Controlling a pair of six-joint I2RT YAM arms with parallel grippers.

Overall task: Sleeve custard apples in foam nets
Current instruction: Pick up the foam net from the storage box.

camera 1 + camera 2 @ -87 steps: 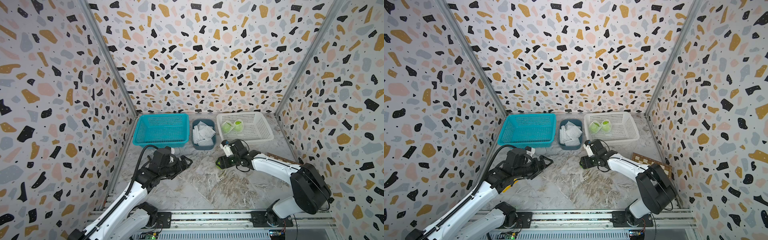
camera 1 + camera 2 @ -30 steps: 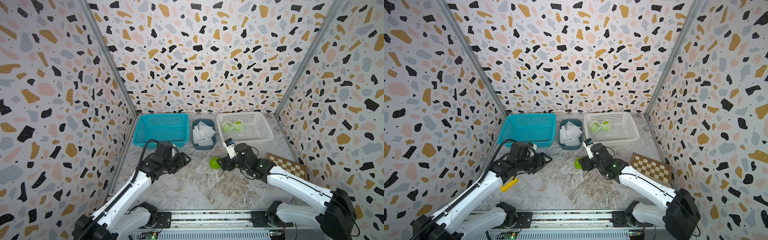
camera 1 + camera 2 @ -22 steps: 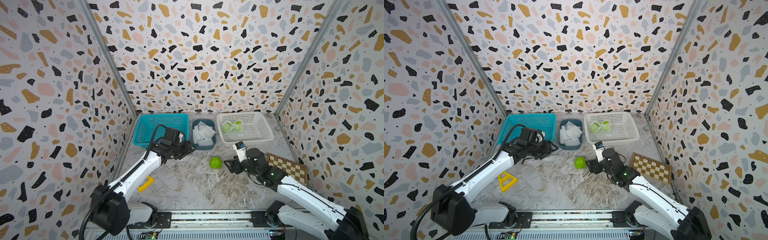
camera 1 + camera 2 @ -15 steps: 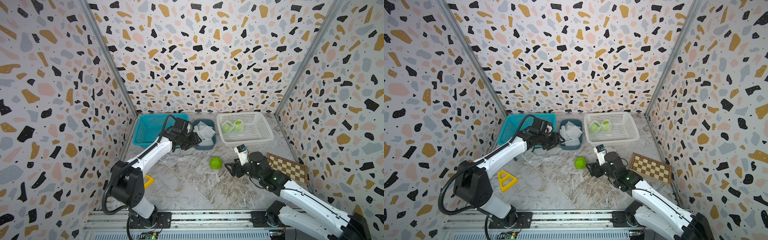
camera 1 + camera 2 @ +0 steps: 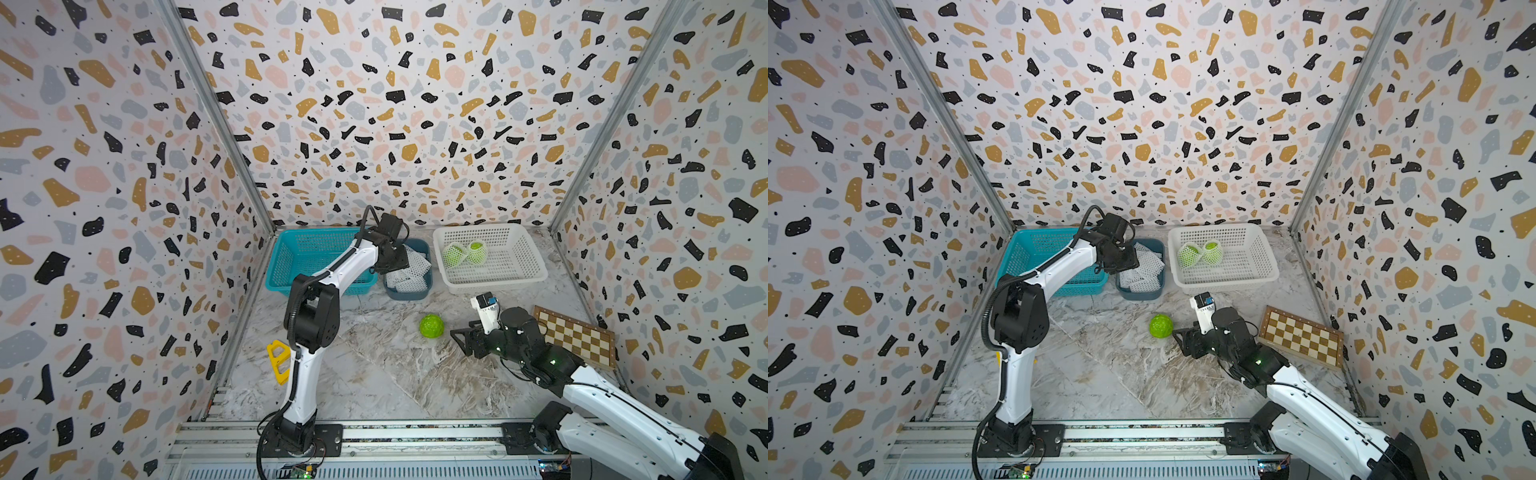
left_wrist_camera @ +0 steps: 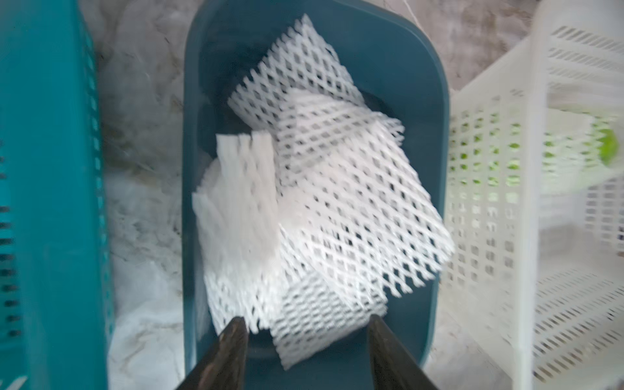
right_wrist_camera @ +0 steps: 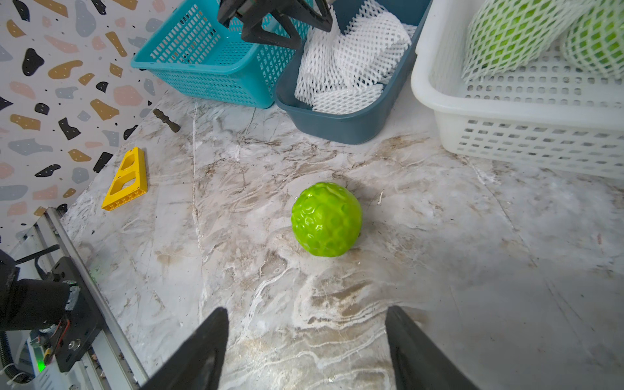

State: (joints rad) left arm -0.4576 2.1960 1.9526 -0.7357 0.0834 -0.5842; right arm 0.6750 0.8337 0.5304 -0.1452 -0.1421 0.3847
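Note:
A bare green custard apple [image 5: 431,326] [image 7: 326,219] rests on the marble table in both top views. Short of it, with a gap between, my right gripper [image 5: 460,341] [image 7: 305,312] stands open and empty. Two more custard apples [image 5: 455,254] in white foam sleeves lie in the white basket [image 5: 494,282]. Loose foam nets [image 5: 409,270] [image 6: 337,202] are piled in a dark blue tub [image 6: 415,84]. My left gripper [image 5: 400,261] [image 6: 305,324] hovers open over the near end of that pile, one finger on each side of a net's edge, nothing clamped.
A teal basket [image 5: 311,257] sits left of the tub, under my left forearm. A chessboard [image 5: 575,336] lies at the right wall beside my right arm. A yellow plastic piece [image 5: 279,361] and a small brown peg [image 7: 166,120] lie by the left wall.
My left arm swung from the front left to the back, over the tub of nets, and its jaws narrowed a little. My right gripper drew back to the right, away from the bare custard apple.

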